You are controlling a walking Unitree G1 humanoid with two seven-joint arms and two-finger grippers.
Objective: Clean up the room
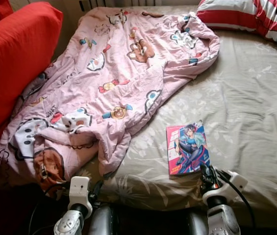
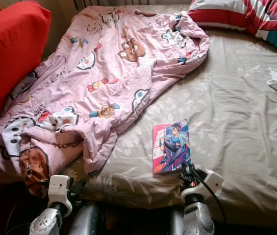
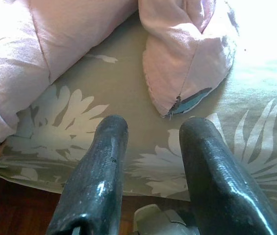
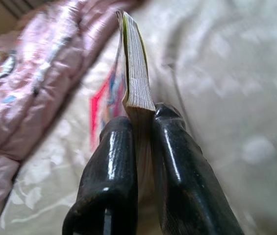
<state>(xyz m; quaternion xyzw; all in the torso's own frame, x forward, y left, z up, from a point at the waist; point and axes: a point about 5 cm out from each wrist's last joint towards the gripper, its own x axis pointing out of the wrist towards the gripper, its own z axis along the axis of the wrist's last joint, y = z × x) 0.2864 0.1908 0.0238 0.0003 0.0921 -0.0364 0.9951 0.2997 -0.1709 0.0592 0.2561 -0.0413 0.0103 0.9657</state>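
On bed (image 1: 246, 103): one comic book (image 1: 188, 148), right gripper (image 4: 140, 122) clamping its corner; left gripper (image 3: 150, 129) spread, empty.

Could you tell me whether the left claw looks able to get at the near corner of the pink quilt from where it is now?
Probably yes. The left claw is open above the bed's edge, with the quilt corner just ahead and only bare sheet between them.
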